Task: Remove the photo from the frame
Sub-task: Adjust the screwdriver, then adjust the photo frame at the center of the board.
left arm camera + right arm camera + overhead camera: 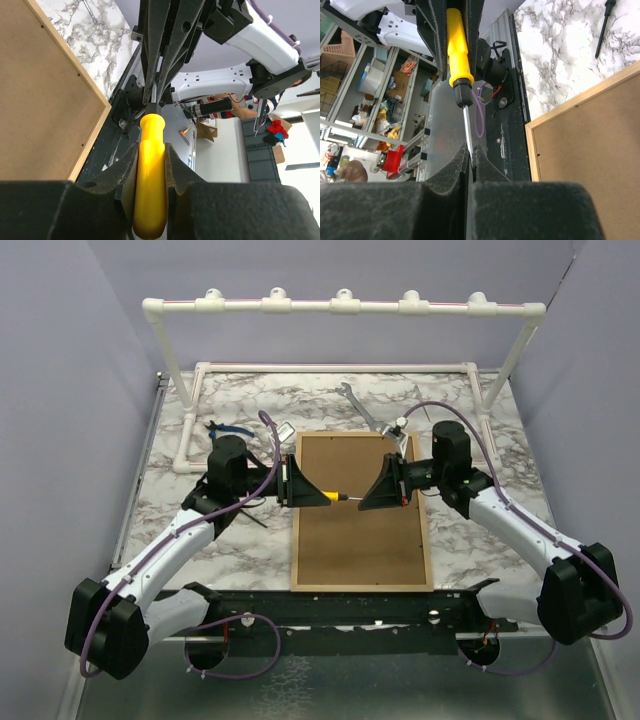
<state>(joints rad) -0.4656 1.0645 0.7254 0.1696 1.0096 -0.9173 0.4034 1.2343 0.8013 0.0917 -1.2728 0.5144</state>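
The frame [360,540] lies face down on the marble table, brown fibreboard back up, with thin light-wood edging. It also shows in the left wrist view [45,100] and the right wrist view [590,150]. The photo is hidden under the back. My left gripper [322,495] is shut on the yellow handle of a screwdriver [149,180], held level above the frame's upper half. My right gripper [364,501] faces it and is shut on the screwdriver's metal shaft [466,130]. Both hold the tool at once.
A white PVC pipe rack [340,306] stands across the back of the table. A metal wrench [357,405] lies behind the frame. Blue-handled pliers [228,430] lie at the back left. A black tool [604,25] lies on the marble.
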